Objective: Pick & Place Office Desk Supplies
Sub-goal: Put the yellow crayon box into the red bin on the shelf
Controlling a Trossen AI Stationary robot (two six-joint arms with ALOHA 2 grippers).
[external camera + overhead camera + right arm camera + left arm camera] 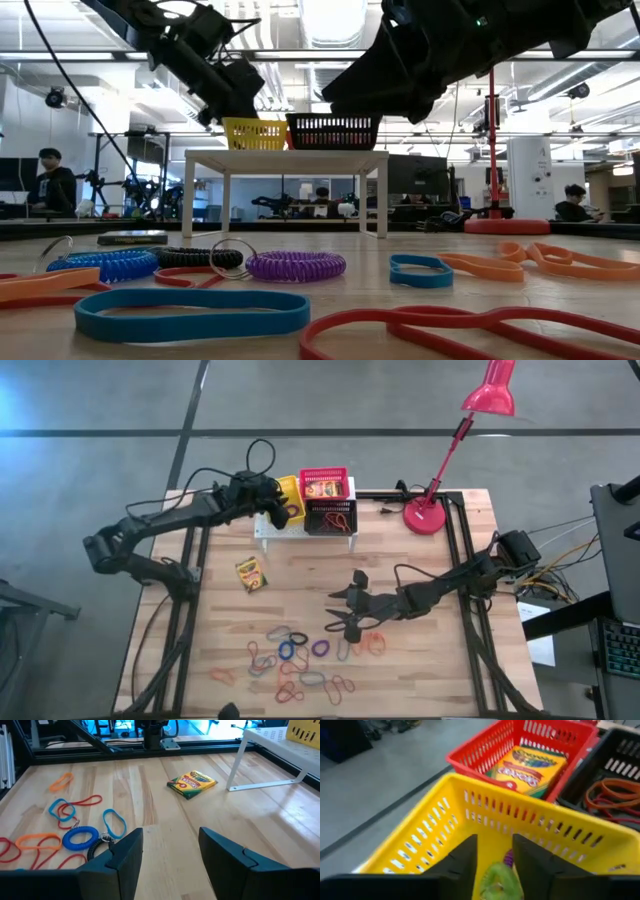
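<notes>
Left end effector (272, 508) at upper centre over yellow basket (470, 815), open above a green loop (501, 882). Red basket (324, 484) with crayon box (530, 767) alongside; black basket (330, 518) adjacent. Right end effector (345, 610) open above scattered loops (295, 660). Loose crayon box (250, 573) on desk (300, 580), centre left; lamp (430, 510) upper right.

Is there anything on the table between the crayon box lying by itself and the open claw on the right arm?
No, just bare wood lies between the crayon box and the right gripper, shown in the right wrist view.
</notes>
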